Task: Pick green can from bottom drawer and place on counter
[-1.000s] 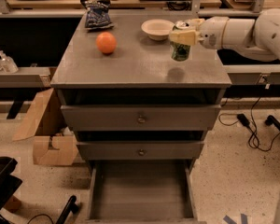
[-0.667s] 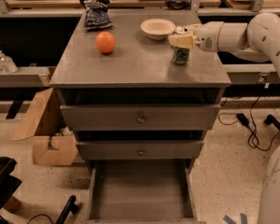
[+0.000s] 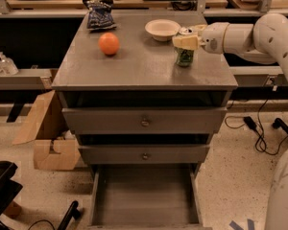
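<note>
The gripper point(image 3: 186, 38) is releasing the green can point(image 3: 184, 57), upright on the counter point(image 3: 134, 66) beside the bowl point(image 3: 162, 28); the bottom drawer point(image 3: 145, 195) stands pulled out, showing its grey floor

From my seat I see the counter point(image 3: 144, 68) carrying four things. A dark snack bag point(image 3: 100, 14) lies at its far left corner, with an orange ball point(image 3: 108, 43) just in front of it and a pale bowl point(image 3: 162, 29) near the far edge. The green can point(image 3: 184, 57) stands upright near the right edge (base on the grey top), the gripper point(image 3: 186, 41) at its upper part.
</note>
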### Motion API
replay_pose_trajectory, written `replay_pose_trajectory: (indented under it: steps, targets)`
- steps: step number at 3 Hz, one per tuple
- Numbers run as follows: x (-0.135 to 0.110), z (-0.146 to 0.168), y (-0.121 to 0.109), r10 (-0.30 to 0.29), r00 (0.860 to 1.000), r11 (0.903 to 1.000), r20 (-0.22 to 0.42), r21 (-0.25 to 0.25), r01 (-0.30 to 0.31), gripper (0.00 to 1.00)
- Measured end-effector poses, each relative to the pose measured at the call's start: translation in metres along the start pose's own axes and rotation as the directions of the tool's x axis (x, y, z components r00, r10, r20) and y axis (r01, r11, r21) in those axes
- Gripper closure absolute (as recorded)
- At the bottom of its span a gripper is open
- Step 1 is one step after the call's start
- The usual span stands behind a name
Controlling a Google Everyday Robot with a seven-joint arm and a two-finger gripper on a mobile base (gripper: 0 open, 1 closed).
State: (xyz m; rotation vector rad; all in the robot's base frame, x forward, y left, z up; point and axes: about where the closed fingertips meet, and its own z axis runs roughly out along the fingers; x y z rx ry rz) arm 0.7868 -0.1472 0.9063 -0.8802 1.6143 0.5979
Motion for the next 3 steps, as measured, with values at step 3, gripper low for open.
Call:
replay_pose_trajectory:
  steps: [3]
  targets:
    - [0.0006, 0.0083, 0.0044, 0.002, 1.0, 0.9999, 0.0, -0.013, -0.002, 0.0]
